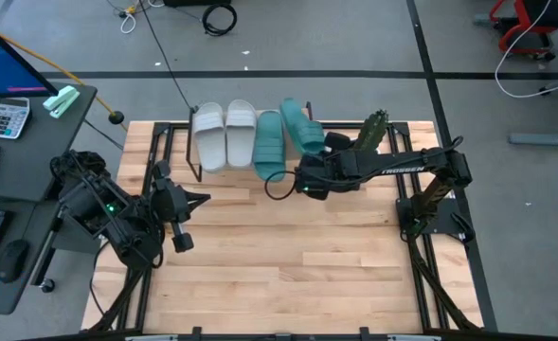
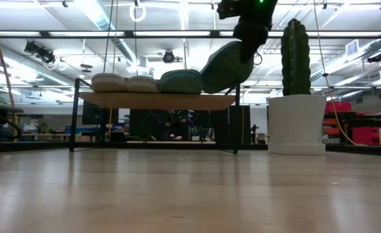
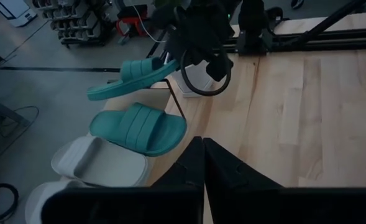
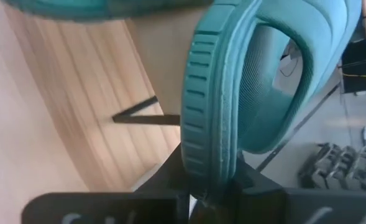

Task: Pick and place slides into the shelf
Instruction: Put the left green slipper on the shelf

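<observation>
Shelf point(image 1: 199, 142): far edge of table; three slides on top, two white point(image 1: 224, 133), one teal point(image 1: 269, 142).
Right gripper point(image 1: 318, 144): clamped on fourth slide's point(image 1: 300, 125) edge, holding it tilted above shelf's free end, likely for lowering beside its pair.
Left gripper point(image 1: 201, 198): fingers together, empty, parked near shelf's left side.

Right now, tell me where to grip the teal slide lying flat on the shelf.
Grip the flat teal slide by its end nearest the table's middle, coming from that side. A white slide crowds one flank; the other teal slide, tilted in the right gripper, crowds the other.
</observation>
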`<state>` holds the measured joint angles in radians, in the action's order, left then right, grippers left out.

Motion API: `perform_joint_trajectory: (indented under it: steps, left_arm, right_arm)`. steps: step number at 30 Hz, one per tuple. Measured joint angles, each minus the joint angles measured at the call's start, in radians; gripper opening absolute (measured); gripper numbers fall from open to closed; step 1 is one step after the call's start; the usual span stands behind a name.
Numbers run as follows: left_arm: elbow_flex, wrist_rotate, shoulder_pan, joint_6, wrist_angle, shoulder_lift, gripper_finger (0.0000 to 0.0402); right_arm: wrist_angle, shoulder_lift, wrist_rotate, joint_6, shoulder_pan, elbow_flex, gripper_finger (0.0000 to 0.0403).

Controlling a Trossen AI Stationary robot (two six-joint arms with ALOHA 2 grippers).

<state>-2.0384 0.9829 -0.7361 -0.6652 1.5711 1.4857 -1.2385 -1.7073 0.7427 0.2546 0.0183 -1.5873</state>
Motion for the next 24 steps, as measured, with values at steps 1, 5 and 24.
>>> perform_joint_trajectory:
  steps: [1, 5, 24]
  left_arm:
    - [0.000, 0.000, 0.000, 0.002, 0.000, 0.000, 0.0005]
    - [0.000, 0.000, 0.000, 0.004, 0.000, 0.000, 0.0013]
    - [0.000, -0.011, -0.003, 0.004, 0.000, 0.000, 0.0021]
  right_arm:
    - [0.009, 0.000, -0.003, 0.001, 0.001, -0.003, 0.0039]
    - [0.096, 0.000, -0.027, 0.017, 0.004, -0.011, 0.0039]
    - [0.112, -0.143, 0.075, -0.025, 0.026, -0.010, 0.0039]
